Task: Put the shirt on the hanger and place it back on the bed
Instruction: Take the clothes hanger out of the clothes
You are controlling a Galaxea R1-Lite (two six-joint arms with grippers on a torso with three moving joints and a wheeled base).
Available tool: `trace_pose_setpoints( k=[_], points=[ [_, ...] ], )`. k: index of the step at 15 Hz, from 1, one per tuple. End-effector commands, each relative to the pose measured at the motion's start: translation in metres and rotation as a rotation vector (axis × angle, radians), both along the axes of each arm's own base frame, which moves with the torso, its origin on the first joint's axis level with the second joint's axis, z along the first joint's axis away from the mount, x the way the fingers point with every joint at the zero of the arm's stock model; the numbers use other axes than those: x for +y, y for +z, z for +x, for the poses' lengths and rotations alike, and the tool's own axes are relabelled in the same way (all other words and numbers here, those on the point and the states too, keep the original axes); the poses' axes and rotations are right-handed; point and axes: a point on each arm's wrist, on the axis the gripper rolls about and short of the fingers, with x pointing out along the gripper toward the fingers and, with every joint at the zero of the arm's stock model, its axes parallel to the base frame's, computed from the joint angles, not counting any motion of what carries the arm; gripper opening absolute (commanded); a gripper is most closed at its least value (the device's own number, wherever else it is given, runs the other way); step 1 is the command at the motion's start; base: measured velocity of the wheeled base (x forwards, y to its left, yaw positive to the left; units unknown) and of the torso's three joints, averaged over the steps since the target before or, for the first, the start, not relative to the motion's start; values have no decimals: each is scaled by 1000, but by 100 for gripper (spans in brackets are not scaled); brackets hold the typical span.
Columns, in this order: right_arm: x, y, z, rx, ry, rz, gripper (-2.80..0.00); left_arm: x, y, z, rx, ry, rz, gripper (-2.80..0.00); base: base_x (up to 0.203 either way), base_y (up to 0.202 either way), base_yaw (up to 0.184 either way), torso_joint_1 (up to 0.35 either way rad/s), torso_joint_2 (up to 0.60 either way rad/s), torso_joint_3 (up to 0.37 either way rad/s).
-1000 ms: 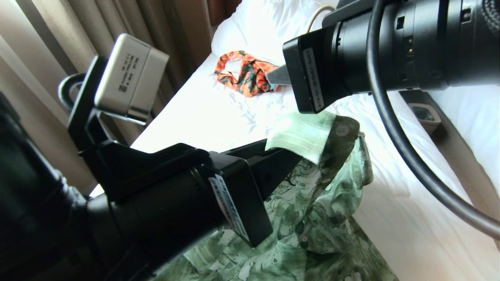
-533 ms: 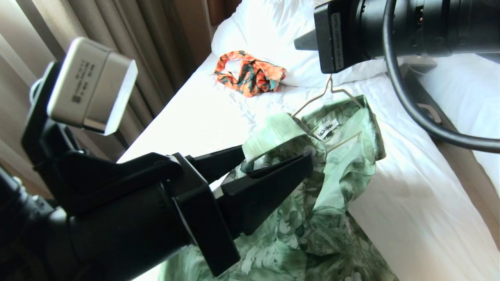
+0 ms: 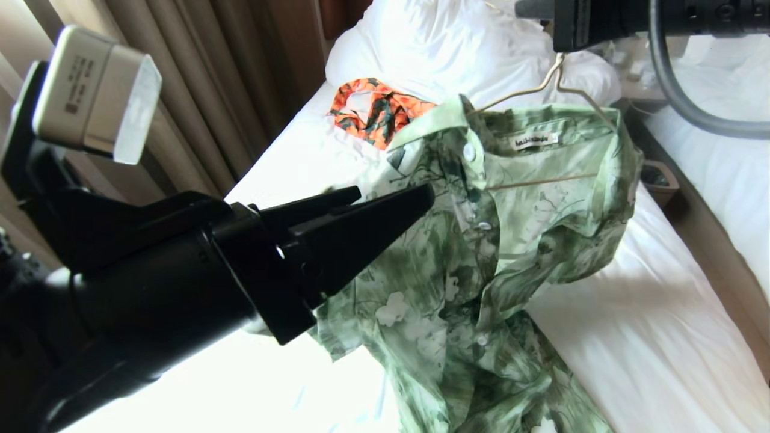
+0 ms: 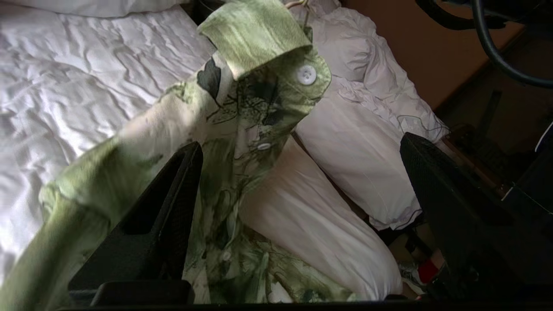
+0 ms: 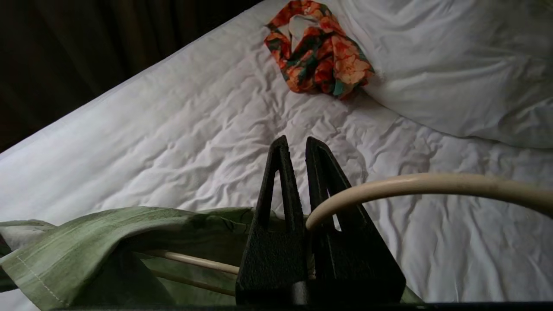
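The light-green flowered shirt (image 3: 481,240) hangs open-fronted on the cream wire hanger (image 3: 544,87), its hem trailing on the bed (image 3: 631,337). My right gripper (image 3: 535,9) holds it up at the top right. In the right wrist view that gripper (image 5: 296,144) is shut on the hanger's neck, and the hook (image 5: 414,183) curves out beside its fingers. My left gripper (image 3: 394,195) is open, just left of the shirt's button placket. In the left wrist view (image 4: 300,144) the shirt front (image 4: 242,108) hangs near one finger, ungripped.
An orange-and-green garment (image 3: 367,111) lies by the white pillows (image 3: 433,48). Brown curtains (image 3: 198,90) line the bed's left side. A second white bed (image 3: 722,156) stands to the right, with a small bin (image 3: 659,177) in the gap between the beds.
The left gripper opened, let go of the shirt's collar and drew back left. The right gripper lifted the hanger up toward the pillows, so the shirt now hangs spread on it.
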Motion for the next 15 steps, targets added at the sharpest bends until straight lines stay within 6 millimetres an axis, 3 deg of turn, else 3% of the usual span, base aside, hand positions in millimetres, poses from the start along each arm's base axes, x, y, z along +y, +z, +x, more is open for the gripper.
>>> trace_pose_setpoints(
  k=[1, 2, 8, 15],
  points=[
    [-11, 4, 6, -30, -44, 6, -280, 3, 4, 4, -7, 28, -15, 0, 0, 0, 0, 0, 0, 0],
    [-13, 4, 7, -28, -52, 8, -280, 5, 7, 6, -11, 38, -25, -280, 0, 0, 0, 0, 0, 0],
    [-19, 4, 11, -32, -70, 5, -280, 30, 24, 14, -68, 63, -77, -280, 0, 0, 0, 3, -14, -11],
    [-18, 6, 21, -84, -90, 8, -280, 37, 29, 9, -88, 70, -95, -280, 0, 0, 0, 96, -418, -315]
  ],
)
